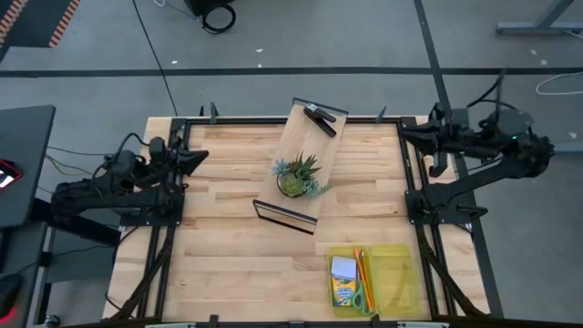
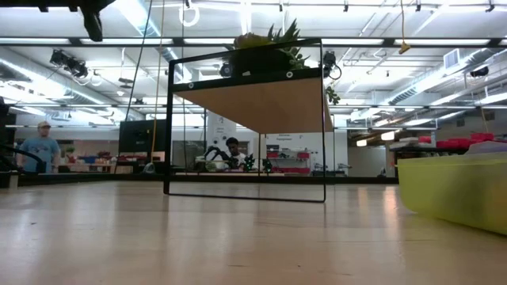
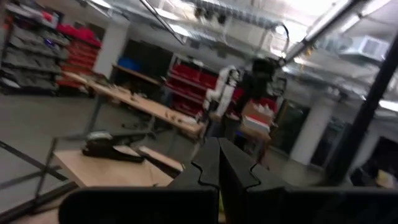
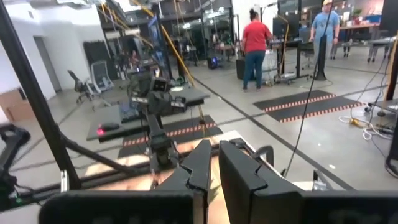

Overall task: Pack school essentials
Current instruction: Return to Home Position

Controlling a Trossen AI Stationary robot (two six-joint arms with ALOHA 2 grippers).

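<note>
A translucent yellow-green bin [image 1: 403,278] stands at the table's near right. In its left part lie a pale blue-white pad [image 1: 343,267], a yellow-green crayon box [image 1: 343,293], orange pencils [image 1: 362,267] and green-handled scissors [image 1: 367,296]. My left gripper [image 1: 202,157] [image 3: 219,155] hovers shut at the table's left edge and touches nothing. At the far right corner my right gripper [image 1: 404,132] [image 4: 215,163] points over the table. A narrow gap shows between its fingers, with nothing in it.
A tilted wooden shelf on a black wire frame [image 1: 305,164] [image 2: 253,103] stands mid-table. It carries a spiky green potted plant [image 1: 299,175] and a black clip-like object [image 1: 321,118] [image 3: 112,146]. Bare wood lies left of the bin. People stand in the room beyond.
</note>
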